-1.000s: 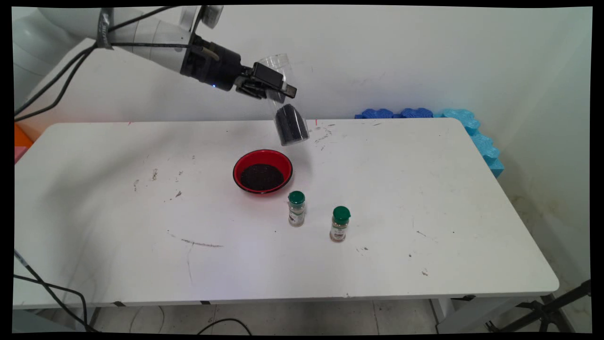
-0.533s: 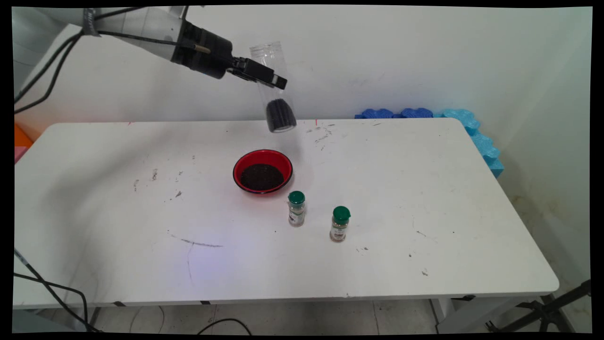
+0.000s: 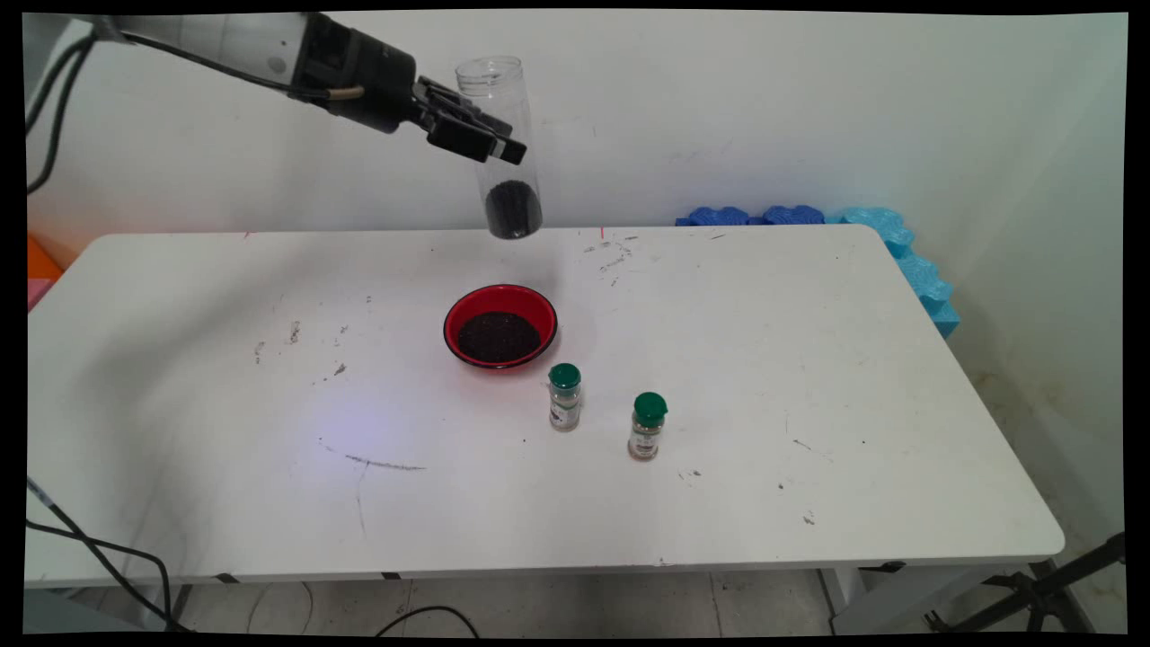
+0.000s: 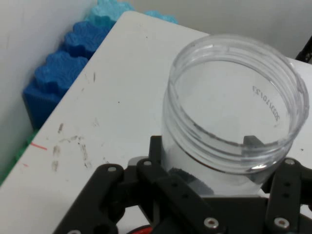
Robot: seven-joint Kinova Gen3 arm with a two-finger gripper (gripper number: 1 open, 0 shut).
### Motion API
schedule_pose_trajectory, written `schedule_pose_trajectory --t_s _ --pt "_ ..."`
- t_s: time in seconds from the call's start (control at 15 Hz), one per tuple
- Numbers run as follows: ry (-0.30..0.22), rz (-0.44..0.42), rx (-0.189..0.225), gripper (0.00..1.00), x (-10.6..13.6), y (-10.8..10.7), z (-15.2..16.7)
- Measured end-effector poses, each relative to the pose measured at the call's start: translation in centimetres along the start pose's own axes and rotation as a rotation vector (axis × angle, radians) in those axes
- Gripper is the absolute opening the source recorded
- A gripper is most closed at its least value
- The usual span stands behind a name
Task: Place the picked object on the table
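My gripper (image 3: 490,144) is shut on a clear plastic jar (image 3: 501,148), held high above the table's far side. The jar is nearly upright, its open mouth up, with a small mass of dark grains at its bottom. In the hand view the jar (image 4: 234,117) fills the right half, its open rim toward the camera, between my gripper (image 4: 219,195). Below and a little nearer on the table sits a red bowl (image 3: 500,326) with dark grains in it. Two small spice jars with green lids, one (image 3: 564,396) near the bowl and another (image 3: 647,426), stand to its front right.
Blue foam pieces (image 3: 827,220) lie along the table's far right corner, seen also as blue foam (image 4: 63,68) in the hand view. Black cables (image 3: 99,557) hang at the left front. The white table (image 3: 809,377) bears scuff marks.
The arm has risen and drawn back to the left with the jar. The jar has tipped from leaning toward upright, and the dark grains have settled at its bottom.
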State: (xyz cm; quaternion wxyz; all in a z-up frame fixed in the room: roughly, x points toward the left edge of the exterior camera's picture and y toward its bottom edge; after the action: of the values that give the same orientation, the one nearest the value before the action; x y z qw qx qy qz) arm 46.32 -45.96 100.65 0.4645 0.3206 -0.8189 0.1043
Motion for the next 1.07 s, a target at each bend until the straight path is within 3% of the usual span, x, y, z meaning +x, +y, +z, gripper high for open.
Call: schedule_pose_trajectory --t_s 0.4,1.07 --pt "0.011 0.081 0.010 0.00 0.8 1.3 -1.4" --pt "0.021 0.140 0.012 0.00 1.6 2.5 -2.5"
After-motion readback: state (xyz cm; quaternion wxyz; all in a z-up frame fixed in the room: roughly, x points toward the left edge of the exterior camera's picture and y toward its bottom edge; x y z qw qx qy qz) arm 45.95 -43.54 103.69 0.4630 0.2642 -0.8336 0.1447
